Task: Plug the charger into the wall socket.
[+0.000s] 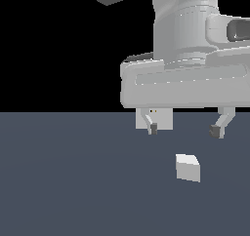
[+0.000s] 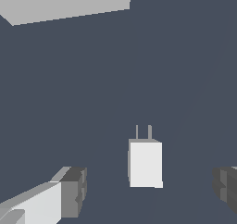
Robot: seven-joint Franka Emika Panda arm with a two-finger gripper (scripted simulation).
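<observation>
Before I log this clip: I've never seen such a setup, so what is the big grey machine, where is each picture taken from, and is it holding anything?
These are simulator renders of one robot arm. The exterior view looks from off the arm: the bulky grey body is the arm's hand, and below it hangs its two-fingered gripper, jaws spread wide and holding nothing. On the dark blue-grey floor lies the small off-white boxy charger, under the gripper and untouched. Partly hidden behind one finger stands the flat light grey square wall socket with two tiny dark holes. The wrist view looks down from the arm itself: the charger, two thin prongs at one end, lies between the dark fingertips; the socket shows as a pale slab beyond.
</observation>
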